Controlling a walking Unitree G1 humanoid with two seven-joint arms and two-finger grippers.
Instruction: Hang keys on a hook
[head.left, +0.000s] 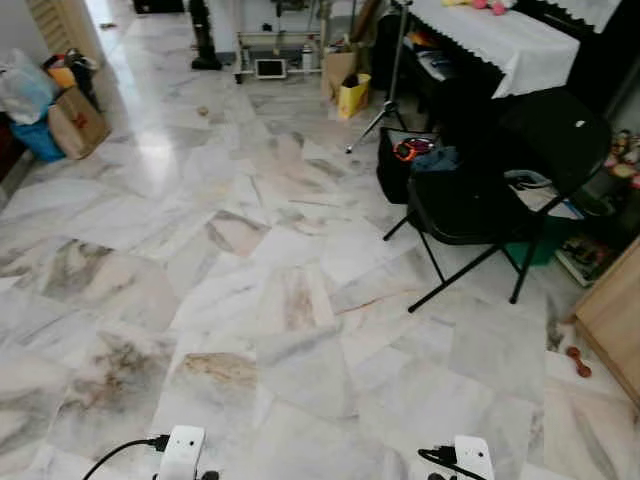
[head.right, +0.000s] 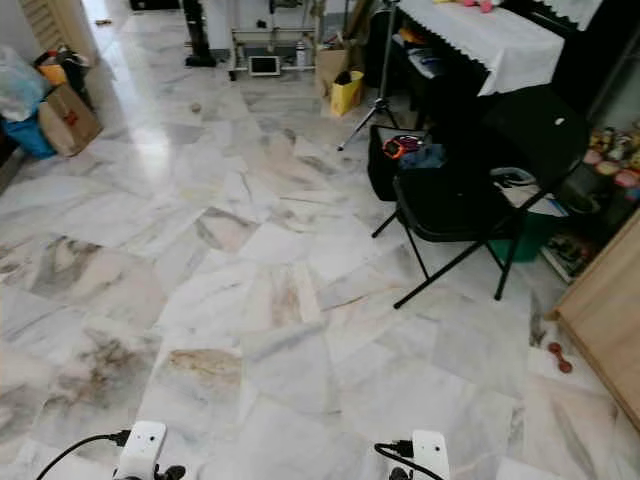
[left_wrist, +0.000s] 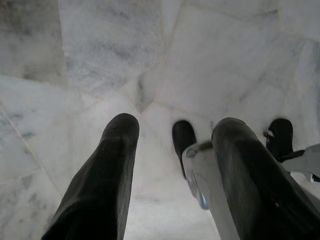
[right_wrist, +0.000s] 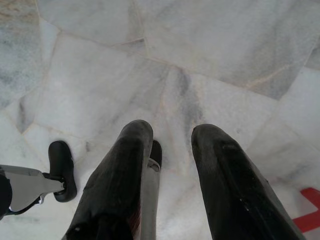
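A: Figure: both arms at rest. How were the pincers set?

B: The left gripper (left_wrist: 172, 165) hung over the pale veined marble floor (head.left: 250, 300) with its two long black fingers (left_wrist: 107, 175) parted and nothing between them. The right gripper (right_wrist: 172, 175) hung the same way, released and empty. Each pointed down at the tiles, which suggests the arms were idle while the robot stood or walked, not reaching.

A: And seen from the head?

B: Only the white wrist housings showed at the near edge, left wrist (head.left: 182, 452) and right wrist (head.left: 473, 457), each with a black cable. The fingers lay below that view.

A: Where were the keys and the hook?

B: Neither could be made out. No keys were in either pincer, and no hook was identifiable. By judgement, the task had not begun; the robot had first to find the keys.

A: What lay beyond?

B: To the right, in the middle distance, stood a black folding chair (head.left: 480, 200); just behind it, a black bag with an orange-red item on top (head.left: 408, 150). Farther back stood a dark table under a white lace-edged cloth (head.left: 500, 40). A yellow paper bag (head.left: 352, 95) sat on the floor at the far centre, and a brown paper bag (head.left: 75, 120) at the far left beside a blue container (head.left: 38, 140). A light wooden cabinet (head.left: 610, 320) stood at the near right.
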